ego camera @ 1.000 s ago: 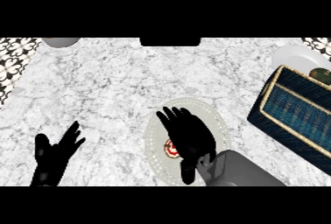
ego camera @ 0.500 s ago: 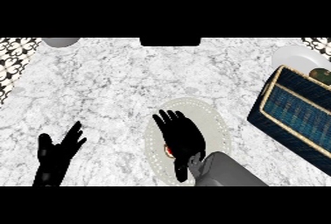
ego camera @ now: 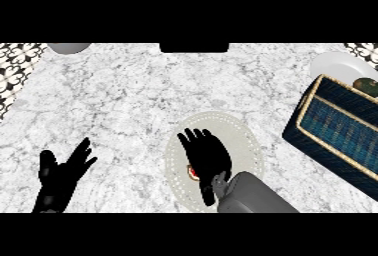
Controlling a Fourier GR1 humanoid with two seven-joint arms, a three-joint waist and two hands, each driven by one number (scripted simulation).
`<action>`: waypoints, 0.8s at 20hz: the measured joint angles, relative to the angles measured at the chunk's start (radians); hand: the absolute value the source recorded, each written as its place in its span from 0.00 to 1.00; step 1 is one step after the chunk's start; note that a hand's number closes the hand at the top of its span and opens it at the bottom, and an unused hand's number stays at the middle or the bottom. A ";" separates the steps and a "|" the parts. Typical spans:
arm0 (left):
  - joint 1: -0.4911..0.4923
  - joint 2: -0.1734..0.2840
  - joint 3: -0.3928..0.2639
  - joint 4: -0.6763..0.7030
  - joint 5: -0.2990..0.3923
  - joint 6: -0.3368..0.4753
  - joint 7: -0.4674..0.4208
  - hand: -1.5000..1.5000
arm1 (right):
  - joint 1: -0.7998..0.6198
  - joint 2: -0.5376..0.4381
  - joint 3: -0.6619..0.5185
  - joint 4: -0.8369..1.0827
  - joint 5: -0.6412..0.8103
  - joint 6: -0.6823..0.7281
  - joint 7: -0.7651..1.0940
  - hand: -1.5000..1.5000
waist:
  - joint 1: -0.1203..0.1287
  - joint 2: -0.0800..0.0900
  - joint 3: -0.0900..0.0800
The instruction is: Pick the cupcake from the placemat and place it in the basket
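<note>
One round pale placemat (ego camera: pixel 247 145) on veined marble counter (ego camera: pixel 148 95)

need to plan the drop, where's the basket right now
In the head view, the basket sits at the counter's right edge, right of the placemat, beside a white plate.

Matte black left hand (ego camera: pixel 63 172), right hand (ego camera: pixel 207 157), grey forearm (ego camera: pixel 255 195).

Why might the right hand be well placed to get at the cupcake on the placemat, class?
Probably yes: the right hand is spread directly over the cupcake on the placemat, with nothing between them. Its fingers are straight, not yet curled round it.
</note>
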 measured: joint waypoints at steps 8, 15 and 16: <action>0.005 -0.028 0.017 -0.012 -0.028 -0.010 0.013 0.50 | 0.016 0.038 -0.027 0.074 0.067 -0.035 -0.066 0.00 | 0.001 0.001 -0.001; 0.010 -0.049 0.031 -0.019 -0.053 -0.016 0.016 0.50 | 0.021 0.039 -0.035 0.127 0.141 -0.059 -0.157 1.00 | 0.001 0.000 0.000; 0.010 -0.049 0.031 -0.024 -0.057 -0.016 0.023 0.50 | 0.026 0.031 -0.023 0.135 0.162 -0.077 -0.179 1.00 | 0.001 0.000 0.000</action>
